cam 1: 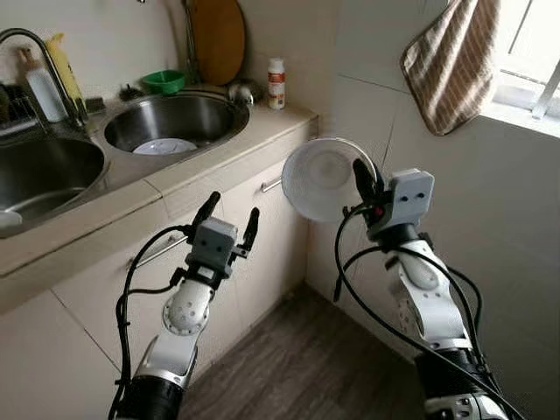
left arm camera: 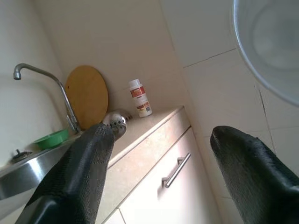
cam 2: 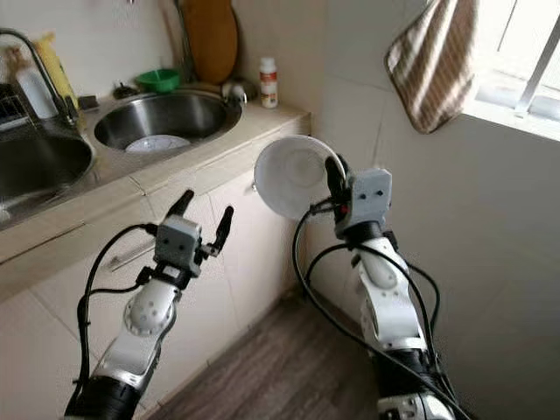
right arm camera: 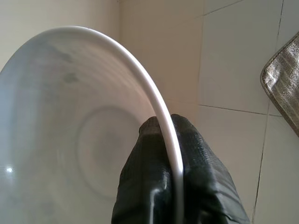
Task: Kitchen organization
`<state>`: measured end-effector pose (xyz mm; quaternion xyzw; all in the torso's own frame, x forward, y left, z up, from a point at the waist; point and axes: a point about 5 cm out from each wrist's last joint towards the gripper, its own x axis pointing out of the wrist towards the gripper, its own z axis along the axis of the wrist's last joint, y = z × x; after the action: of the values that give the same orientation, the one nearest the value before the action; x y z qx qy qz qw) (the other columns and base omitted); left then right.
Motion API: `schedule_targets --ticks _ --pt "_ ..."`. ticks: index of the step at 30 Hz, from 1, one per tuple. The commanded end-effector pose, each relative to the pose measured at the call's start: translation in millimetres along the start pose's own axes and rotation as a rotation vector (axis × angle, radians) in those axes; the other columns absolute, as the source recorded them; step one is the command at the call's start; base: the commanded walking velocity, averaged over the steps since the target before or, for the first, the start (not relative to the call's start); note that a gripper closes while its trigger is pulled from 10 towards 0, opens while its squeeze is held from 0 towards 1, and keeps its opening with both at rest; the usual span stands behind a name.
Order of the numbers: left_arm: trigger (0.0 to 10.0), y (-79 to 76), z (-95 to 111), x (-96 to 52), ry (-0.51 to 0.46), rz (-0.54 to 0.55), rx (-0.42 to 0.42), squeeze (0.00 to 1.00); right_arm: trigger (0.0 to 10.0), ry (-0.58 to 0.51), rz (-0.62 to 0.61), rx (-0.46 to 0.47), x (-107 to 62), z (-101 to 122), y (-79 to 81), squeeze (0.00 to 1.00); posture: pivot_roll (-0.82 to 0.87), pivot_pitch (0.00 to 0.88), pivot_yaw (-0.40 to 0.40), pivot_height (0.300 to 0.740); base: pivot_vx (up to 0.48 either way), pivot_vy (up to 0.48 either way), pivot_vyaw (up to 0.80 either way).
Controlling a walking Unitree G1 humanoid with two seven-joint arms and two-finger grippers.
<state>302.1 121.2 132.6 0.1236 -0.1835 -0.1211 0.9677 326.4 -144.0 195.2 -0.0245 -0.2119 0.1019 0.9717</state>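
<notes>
The right gripper has its fingers pinched tight on the rim of a white bowl, held up on edge beside the cabinet, while the left gripper hangs spread wide, grasping nothing.

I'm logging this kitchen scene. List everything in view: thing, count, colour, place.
white bowl: 1, white, held up on edge beside the counter's end
sinks: 2, steel, set in the counter
plate: 1, white, in the round sink
green bowl: 1, behind that sink
cutting board: 1, wooden, leaning on the wall
bottle: 1, white, counter corner
towel: 1, striped brown, hanging by the window
left gripper: open, before the cabinets
right gripper: clamped on the white bowl's rim
</notes>
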Motion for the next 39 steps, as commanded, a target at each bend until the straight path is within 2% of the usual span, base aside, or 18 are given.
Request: schedule_targets --ticks 1,19,27,33,39 --pt "10.0 -4.1 5 3.5 -0.027 -0.013 0.003 0.0 0.0 -0.044 -0.006 -0.008 3.1 8 -0.7 0.0 0.04 0.0 0.029 0.74 0.409 0.0 0.8" --pt "10.0 -5.4 8 6.3 -0.039 -0.004 0.007 0.0 0.0 -0.074 -0.017 -0.017 7.0 13 -1.7 0.0 0.04 0.0 0.025 0.74 0.361 0.0 0.8" --pt "10.0 -6.3 10 7.5 -0.052 0.001 0.007 0.0 0.0 -0.081 -0.047 -0.002 8.4 14 -5.2 0.0 0.04 0.0 0.025 0.74 0.063 0.0 0.8" --pt "10.0 -2.7 14 9.2 -0.079 0.017 0.012 0.0 0.0 -0.072 -0.128 0.028 11.5 14 -17.7 0.0 0.04 0.0 0.024 0.74 0.0 0.0 0.0" --pt "10.0 -2.6 14 9.0 -0.078 0.018 0.014 0.0 0.0 -0.069 -0.133 0.02 12.9 14 -19.8 0.0 0.04 0.0 0.023 0.74 0.0 0.0 0.0"
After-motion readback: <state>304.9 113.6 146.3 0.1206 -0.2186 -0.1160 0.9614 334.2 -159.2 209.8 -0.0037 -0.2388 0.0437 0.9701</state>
